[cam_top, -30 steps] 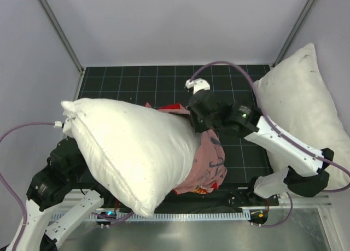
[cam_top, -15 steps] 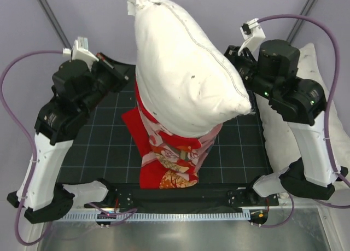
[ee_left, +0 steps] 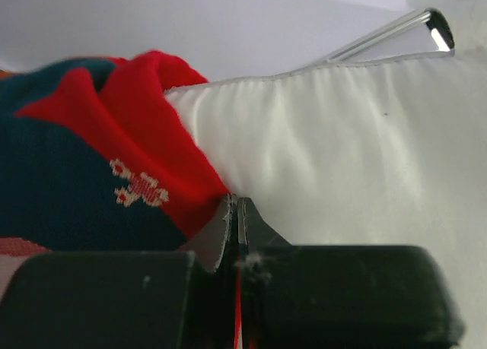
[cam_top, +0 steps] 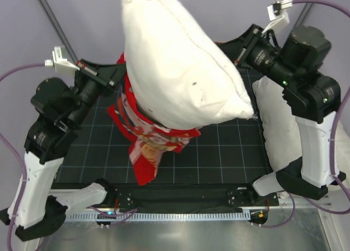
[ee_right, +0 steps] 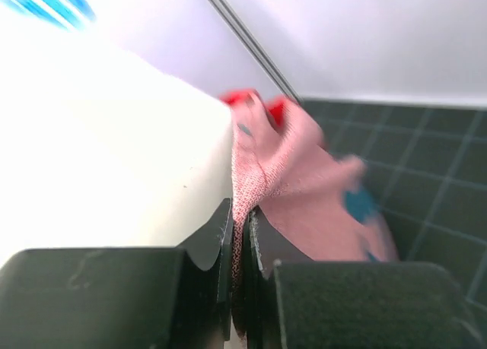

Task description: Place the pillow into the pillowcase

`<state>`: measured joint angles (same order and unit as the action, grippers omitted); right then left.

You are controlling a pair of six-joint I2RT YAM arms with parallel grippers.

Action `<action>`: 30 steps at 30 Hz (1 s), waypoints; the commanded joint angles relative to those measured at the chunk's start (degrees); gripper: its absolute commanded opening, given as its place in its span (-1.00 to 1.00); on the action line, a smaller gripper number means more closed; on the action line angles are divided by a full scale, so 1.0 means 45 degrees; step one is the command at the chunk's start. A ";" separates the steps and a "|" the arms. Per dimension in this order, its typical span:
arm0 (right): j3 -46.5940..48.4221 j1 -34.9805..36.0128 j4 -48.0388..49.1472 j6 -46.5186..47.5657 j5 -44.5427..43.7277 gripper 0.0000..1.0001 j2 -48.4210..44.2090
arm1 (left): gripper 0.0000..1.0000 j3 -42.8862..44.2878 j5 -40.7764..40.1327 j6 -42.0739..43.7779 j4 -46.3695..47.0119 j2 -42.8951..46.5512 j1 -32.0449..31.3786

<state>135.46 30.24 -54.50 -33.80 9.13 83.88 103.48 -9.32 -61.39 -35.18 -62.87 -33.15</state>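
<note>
The black gridded mat [cam_top: 232,147] fills the middle of the top view. Above it, in the upper centre of the frame, the pillow [cam_top: 180,65] hangs raised off the surface. It is plump and white, tilted so its upper end reaches the top edge of the frame and its lower right corner points toward the right arm. A second white pillow [cam_top: 272,117] lies along the right edge of the mat, partly hidden behind that arm.

The pillowcase [cam_top: 145,144] wraps the pillow's lower left part. Its bright red mouth runs as a band under the pillow's belly, and the rest dangles toward the lower centre of the frame, showing a cartoon print. Most of the pillow sits outside the case, with only its lower end in the opening.

The left gripper [cam_top: 116,74], in the upper left of the top view, meets the red edge at the pillow's left side. In the left wrist view the left gripper [ee_left: 235,216] has its jaws pressed together on a thin strip of the pillowcase [ee_left: 129,136], with the pillow [ee_left: 350,159] just to the right of it.

The right gripper [cam_top: 241,47], in the upper right, is tucked against the pillow's far side. The right wrist view shows the right gripper [ee_right: 238,231] clenched on the faded pink reverse of the pillowcase [ee_right: 297,185] — the pillow [ee_right: 99,159] bulges at the left, touching the fabric.
</note>
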 commanded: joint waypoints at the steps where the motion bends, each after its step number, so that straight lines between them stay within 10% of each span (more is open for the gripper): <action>1: 0.0896 -0.0527 0.4369 -0.1721 0.1056 -0.92 -0.1314 | -0.99 -0.3432 -0.0156 -0.1141 0.2578 0.1624 -0.0056; 6: -0.0662 -0.0606 0.4025 -0.1493 0.1273 -0.92 -0.1002 | -0.99 -0.2262 0.0314 -0.1439 0.3073 0.1497 -0.0056; 11: -0.5422 -0.0607 0.5331 -0.1297 0.1370 -0.92 -0.1743 | -0.99 0.7442 0.0645 -0.0949 0.0754 -0.2114 -0.0056; 14: -0.6622 -0.0626 0.6328 -0.1394 0.1371 -0.92 -0.2347 | -0.99 0.9968 0.0763 -0.0968 0.0785 -0.3839 -0.0056; 22: -0.2938 -0.0607 0.6642 -0.0848 0.0688 -0.92 -0.2390 | -0.99 -0.1158 -0.0173 -0.1124 0.4918 0.0958 -0.0056; 26: -0.0031 -0.0607 0.5241 -0.0498 0.0609 -0.92 -0.1414 | -0.99 -0.3696 0.0196 -0.0229 0.4619 0.2582 -0.0056; 30: -0.3976 -0.0607 0.6162 -0.0008 0.0589 -0.93 -0.2813 | -0.68 -0.5549 -0.1206 0.1196 0.2800 0.4510 -0.0056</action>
<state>124.70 27.92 -36.27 -35.92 13.32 75.57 83.48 -9.98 -61.87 -19.22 -47.55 -33.61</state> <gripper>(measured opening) 0.114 0.119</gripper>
